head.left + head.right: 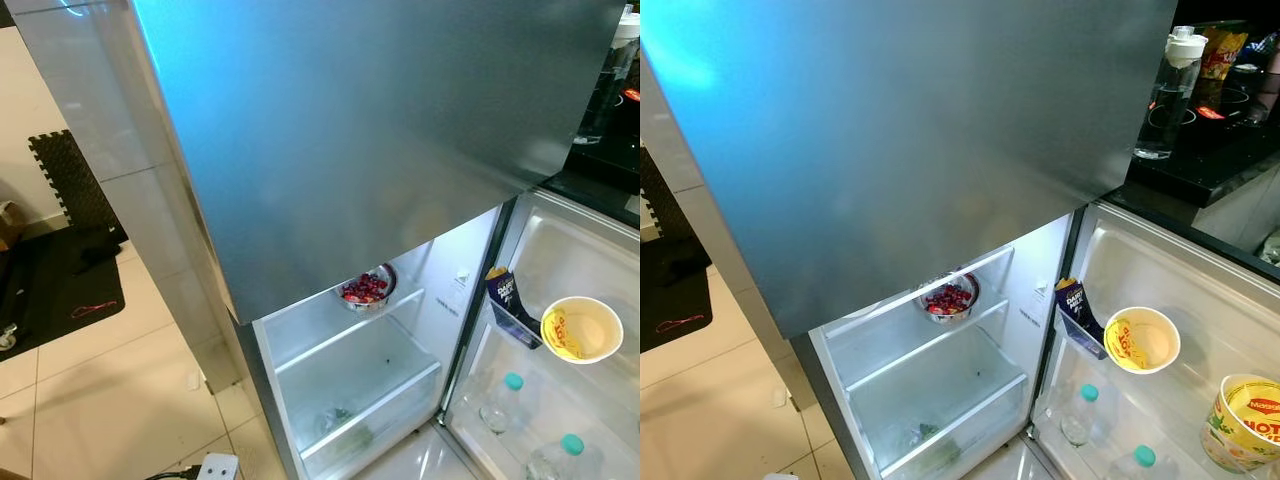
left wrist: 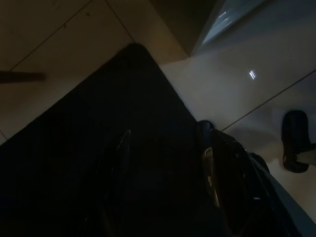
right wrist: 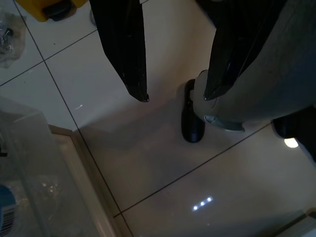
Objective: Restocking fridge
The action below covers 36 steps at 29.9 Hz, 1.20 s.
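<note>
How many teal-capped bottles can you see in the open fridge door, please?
2. Both stand in the lowest door shelf: one teal-capped bottle nearer the hinge, a second teal-capped bottle further out, cut off by the picture's edge. More may be hidden below.

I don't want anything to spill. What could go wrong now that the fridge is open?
The open cup sits tilted in the door shelf beside a blue packet; a swing of the door could tip it out. The bowl of berries stands near the front of its shelf, so a bump might knock it off. Both grippers, right and left, hang open above the floor, holding nothing.
</note>
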### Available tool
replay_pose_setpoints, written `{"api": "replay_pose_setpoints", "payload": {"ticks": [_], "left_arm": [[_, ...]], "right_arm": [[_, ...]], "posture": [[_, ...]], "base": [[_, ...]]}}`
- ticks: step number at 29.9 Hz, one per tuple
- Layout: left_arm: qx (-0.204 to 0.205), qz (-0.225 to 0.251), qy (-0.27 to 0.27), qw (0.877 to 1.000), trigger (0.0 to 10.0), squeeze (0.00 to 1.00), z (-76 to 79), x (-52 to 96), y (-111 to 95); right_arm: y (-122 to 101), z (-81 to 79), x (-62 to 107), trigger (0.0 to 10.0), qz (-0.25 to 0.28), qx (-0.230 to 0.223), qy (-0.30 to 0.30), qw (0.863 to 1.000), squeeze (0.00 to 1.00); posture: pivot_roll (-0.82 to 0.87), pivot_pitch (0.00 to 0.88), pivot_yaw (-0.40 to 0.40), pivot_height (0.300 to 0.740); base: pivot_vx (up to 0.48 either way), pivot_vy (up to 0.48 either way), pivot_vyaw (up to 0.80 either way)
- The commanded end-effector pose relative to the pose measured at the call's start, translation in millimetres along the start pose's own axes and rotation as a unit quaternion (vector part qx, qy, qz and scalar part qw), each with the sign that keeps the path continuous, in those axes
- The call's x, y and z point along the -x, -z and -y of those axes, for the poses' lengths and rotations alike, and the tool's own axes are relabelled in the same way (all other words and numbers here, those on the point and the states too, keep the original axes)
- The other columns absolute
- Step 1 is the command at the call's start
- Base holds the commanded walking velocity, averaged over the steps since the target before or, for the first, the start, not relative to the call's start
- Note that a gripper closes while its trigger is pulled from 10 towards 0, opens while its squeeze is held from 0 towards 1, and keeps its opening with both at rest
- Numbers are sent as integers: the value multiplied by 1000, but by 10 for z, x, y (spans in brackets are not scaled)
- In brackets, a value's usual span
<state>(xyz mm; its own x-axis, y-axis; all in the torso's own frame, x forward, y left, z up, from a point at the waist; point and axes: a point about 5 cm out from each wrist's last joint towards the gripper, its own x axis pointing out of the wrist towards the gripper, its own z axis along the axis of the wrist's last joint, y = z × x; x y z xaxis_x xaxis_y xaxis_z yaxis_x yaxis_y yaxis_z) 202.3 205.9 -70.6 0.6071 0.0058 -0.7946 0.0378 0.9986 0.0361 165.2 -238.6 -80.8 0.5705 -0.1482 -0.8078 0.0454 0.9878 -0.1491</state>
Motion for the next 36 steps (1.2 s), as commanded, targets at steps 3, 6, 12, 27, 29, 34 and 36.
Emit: {"api": "replay_pose_setpoints", "payload": {"ticks": [3,6,12,27,29,34,36], "left_arm": [[-18,-13,1,1000,10000,0,-43,18,73],[-23,-15,1,1000,10000,0,-49,19,76],[-16,-13,2,1000,10000,0,-39,17,70],[-1,-13,-11,1000,10000,0,-46,21,93],[5,-12,-11,1000,10000,0,-52,22,92],[-21,-13,3,1000,10000,0,-37,19,80],[-3,-16,-11,1000,10000,0,-56,22,97]], "right_arm": [[85,-13,16,10000,-10,-7,0,1000,0],[96,-3,21,10000,-9,-17,3,1000,0],[116,3,25,10000,-13,-13,4,1000,0],[53,-10,8,10000,-10,1,-3,1000,0],[49,-9,7,10000,-11,7,-4,1000,0],[-1,-1,-1,10000,3,-26,2,1000,0],[9,-16,-3,10000,-6,-5,-6,1000,0]], "posture": [[-152,132,92,740],[-150,125,87,740],[-150,115,86,740],[-134,114,78,740],[-137,117,80,740],[-139,113,66,740],[-134,118,78,740]], "base": [[0,0,0],[0,0,0],[0,0,0],[0,0,0],[0,0,0],[0,0,0],[0,0,0]]}}
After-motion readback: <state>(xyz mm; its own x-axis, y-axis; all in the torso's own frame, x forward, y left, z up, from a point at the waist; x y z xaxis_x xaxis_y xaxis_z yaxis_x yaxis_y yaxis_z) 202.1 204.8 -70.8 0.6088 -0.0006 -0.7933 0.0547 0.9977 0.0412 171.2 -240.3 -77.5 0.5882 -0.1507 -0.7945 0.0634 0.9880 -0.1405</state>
